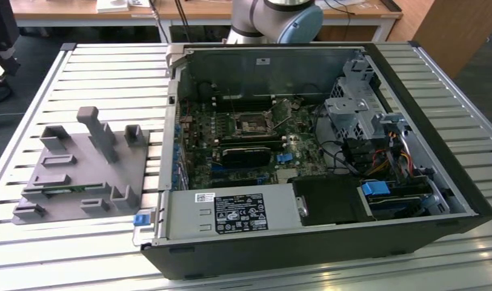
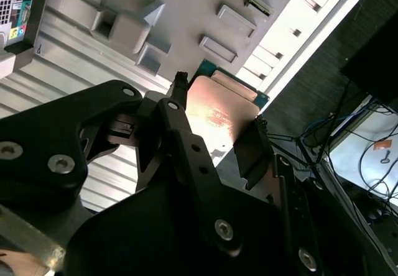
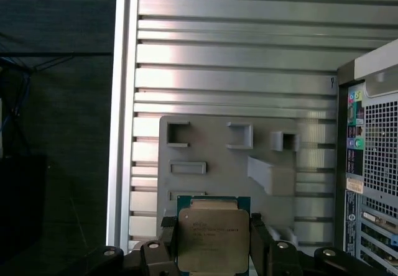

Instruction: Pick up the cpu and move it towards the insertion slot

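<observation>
The cpu (image 3: 213, 235), a flat square chip with a pale metal top and a green edge, sits between the two black fingers of my gripper (image 3: 213, 243), which is shut on it. In the second wrist view the cpu (image 2: 217, 109) reflects warm light and the gripper (image 2: 217, 133) clamps two opposite edges. The chip hangs above the grey plastic fixture (image 3: 236, 158), well off its surface. The insertion slot (image 1: 252, 124), a dark square socket with a metal frame, lies on the motherboard inside the open computer case (image 1: 440, 182).
The grey fixture (image 1: 80, 167) with upright posts lies on the slatted aluminium table (image 1: 108, 66), at the exterior view's left of the case. The case's rear panel (image 3: 373, 164) shows beside the fixture. Cables, a drive cage (image 1: 355, 115) and a power supply (image 1: 229, 212) crowd the case.
</observation>
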`<state>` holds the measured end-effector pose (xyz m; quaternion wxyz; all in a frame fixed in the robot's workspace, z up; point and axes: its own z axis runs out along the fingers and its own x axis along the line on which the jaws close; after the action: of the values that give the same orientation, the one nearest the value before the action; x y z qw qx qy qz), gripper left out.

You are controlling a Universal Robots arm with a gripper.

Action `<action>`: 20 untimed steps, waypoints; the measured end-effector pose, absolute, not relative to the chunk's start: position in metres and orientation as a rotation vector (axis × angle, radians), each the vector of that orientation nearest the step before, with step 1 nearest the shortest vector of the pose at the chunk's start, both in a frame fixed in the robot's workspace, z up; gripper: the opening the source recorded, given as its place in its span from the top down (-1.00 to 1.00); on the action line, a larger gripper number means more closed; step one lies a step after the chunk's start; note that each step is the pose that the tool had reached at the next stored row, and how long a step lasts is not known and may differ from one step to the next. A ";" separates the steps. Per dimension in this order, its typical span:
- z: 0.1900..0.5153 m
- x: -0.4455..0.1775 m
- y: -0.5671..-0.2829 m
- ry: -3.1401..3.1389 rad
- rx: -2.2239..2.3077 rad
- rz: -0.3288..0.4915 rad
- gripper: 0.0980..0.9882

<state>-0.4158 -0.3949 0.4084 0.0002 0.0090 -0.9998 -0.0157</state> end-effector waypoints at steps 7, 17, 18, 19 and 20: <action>0.408 -0.407 -0.395 -3.141 0.028 -0.050 0.00; 0.408 -0.391 -0.395 -3.141 0.028 -0.050 0.00; 0.408 -0.391 -0.395 -3.141 0.028 -0.049 0.00; 0.408 -0.390 -0.395 -3.141 0.028 -0.049 0.00; 0.408 -0.389 -0.395 -3.141 0.028 -0.050 0.00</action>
<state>-0.3890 -0.3949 0.4083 0.0001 0.0090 -0.9998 -0.0158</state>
